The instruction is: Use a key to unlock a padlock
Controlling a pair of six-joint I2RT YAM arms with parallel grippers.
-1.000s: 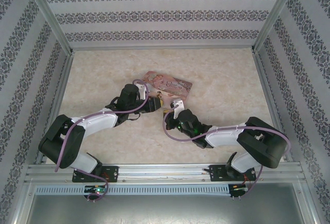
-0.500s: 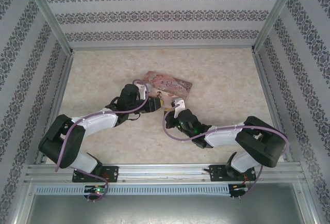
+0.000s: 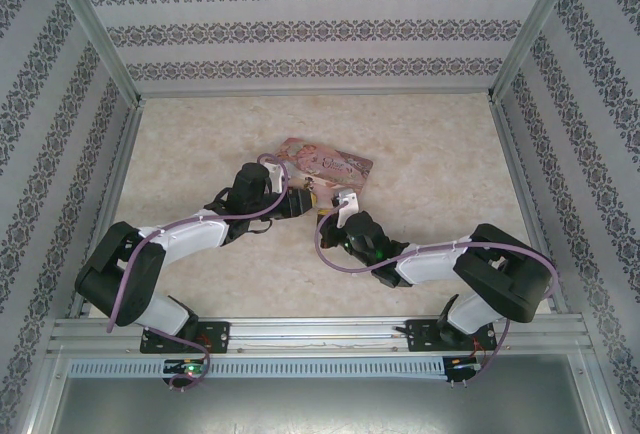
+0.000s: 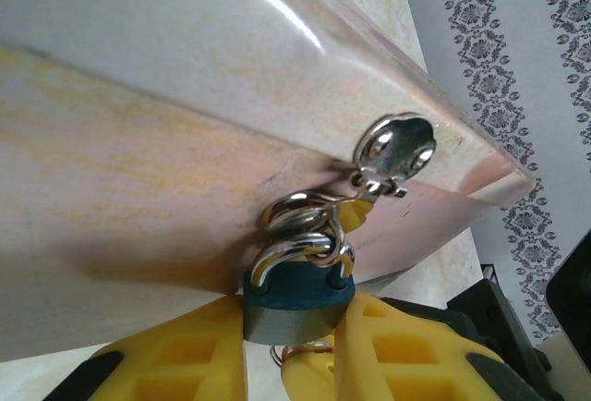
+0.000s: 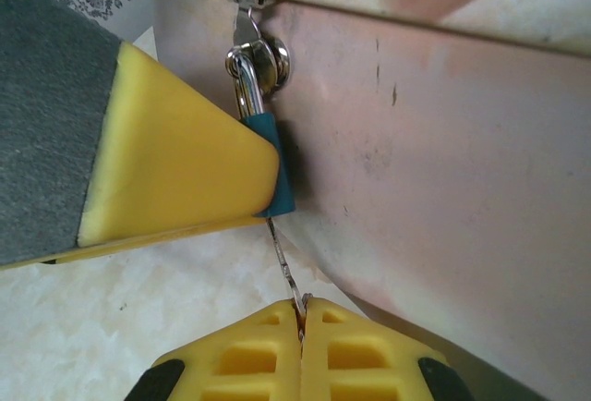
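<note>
Where the clasp (image 4: 392,147) hangs off the long side of the pink tin (image 4: 138,188), the padlock (image 4: 297,304) dangles just below it, its blue-green body against the tin's wall and its thin silver shackle (image 4: 277,258) hooked through a metal ring (image 4: 291,209) under the clasp. The left gripper (image 4: 291,350) is closed on the padlock's body, with a yellow finger (image 4: 189,359) pressed to each side, so the jaws stand only a little apart. From the right wrist the padlock (image 5: 275,165) shows edge-on, squeezed between the left gripper's yellow finger (image 5: 175,170) and the tin's pale pink side (image 5: 443,170). A thin metal key (image 5: 284,270) runs from the underside of the padlock down to the right gripper (image 5: 301,313), whose two yellow fingers (image 5: 245,359) are pinched tight together on its lower end. From above, the left gripper (image 3: 297,201) and the right gripper (image 3: 340,206) meet nose to nose at the near edge of the tin (image 3: 330,162), which is held up at a tilt near the middle of the cream marbled table (image 3: 440,154); the padlock is too small to make out there.
</note>
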